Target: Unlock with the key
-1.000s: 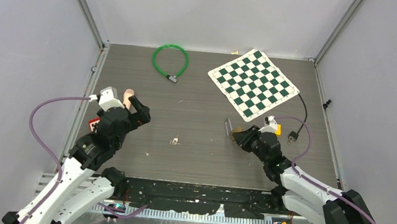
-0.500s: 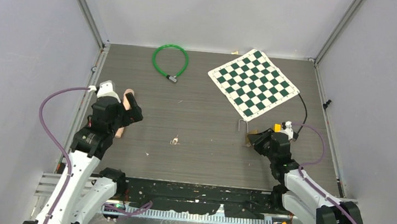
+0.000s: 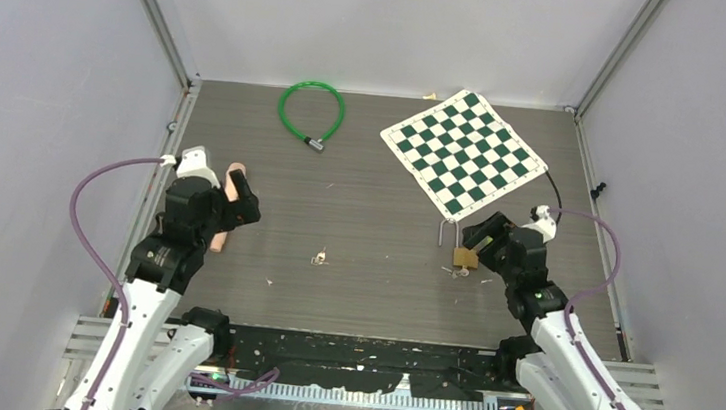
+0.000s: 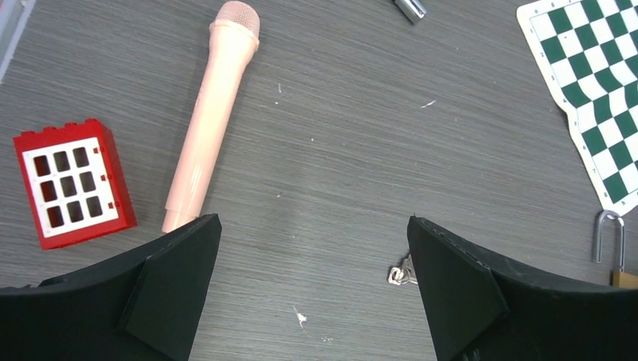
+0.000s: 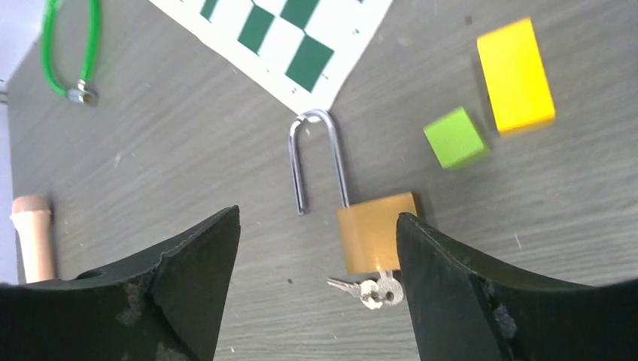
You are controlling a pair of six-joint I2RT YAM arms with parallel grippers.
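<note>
Between the spread, empty fingers of the right gripper (image 5: 317, 226) lies the padlock (image 5: 376, 241), key (image 5: 372, 289) in its base, shackle (image 5: 316, 120) apparently sprung free on one leg. Draw straight up without brushing it. Left gripper (image 4: 314, 226) hangs wide open, padlock beyond its right finger.

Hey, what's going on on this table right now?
The brass padlock lies flat on the table, shackle swung open, key at its base. The right gripper hangs open just above it, holding nothing. The left gripper is open too, off to the side near a pink microphone.
</note>
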